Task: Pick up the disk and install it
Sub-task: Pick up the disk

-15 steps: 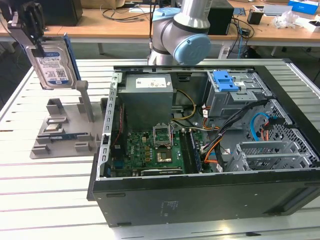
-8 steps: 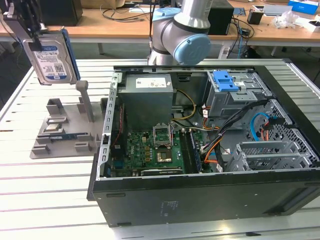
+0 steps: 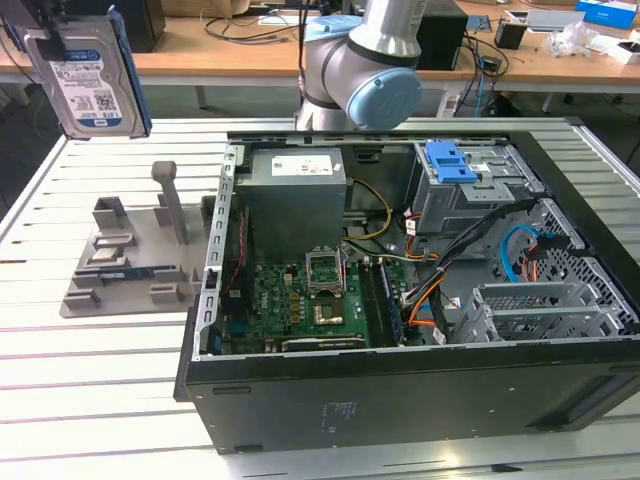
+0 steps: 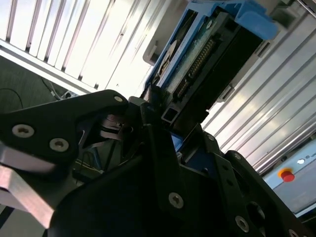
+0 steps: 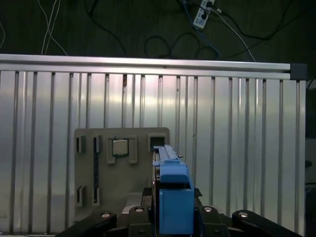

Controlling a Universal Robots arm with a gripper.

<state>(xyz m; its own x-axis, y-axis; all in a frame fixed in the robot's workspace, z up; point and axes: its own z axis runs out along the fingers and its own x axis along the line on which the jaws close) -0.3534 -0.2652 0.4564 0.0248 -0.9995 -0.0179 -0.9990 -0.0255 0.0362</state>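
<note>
ROBOT ARM LIFTS DRIVE: The gripper [image 3: 58, 30] is clamped on the disk [image 3: 92, 80], holding it upright in the air at the upper left of the exterior view, above the slatted metal table [image 3: 100, 380] and a grey parts holder [image 3: 130, 265]. The open computer case [image 3: 400, 400] fills the centre and right, its blue-latched drive cage [image 3: 450, 170] toward the upper right.

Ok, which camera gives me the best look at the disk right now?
The exterior view: the disk is raised at that view's left with its labelled face towards the camera. The second wrist view shows its connector edge close up; the first wrist view catches its blue side rail end-on.
</note>
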